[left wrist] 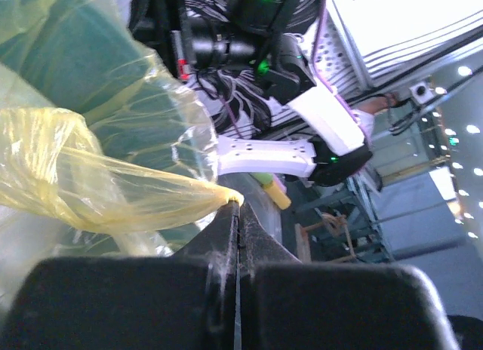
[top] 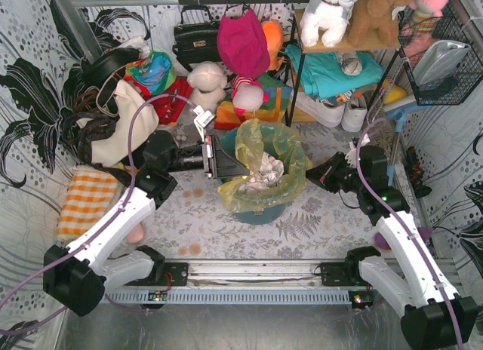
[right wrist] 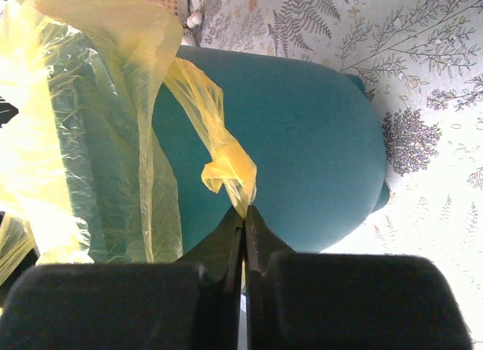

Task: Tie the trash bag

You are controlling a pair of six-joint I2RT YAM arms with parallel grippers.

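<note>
Bag [top: 258, 141] sits in the bin [top: 260, 213], and the left gripper [left wrist: 235, 207] and right gripper [right wrist: 244, 214], one each side of the bin, each pinch its rim tight.

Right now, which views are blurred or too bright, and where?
Left wrist view: the left jaws at the bottom are out of focus, the white panel at upper right is washed out. Right wrist view: the right jaws are blurred, the trash bag glares white at the left edge, the bin is sharp. Top external view: evenly lit and sharp.
</note>
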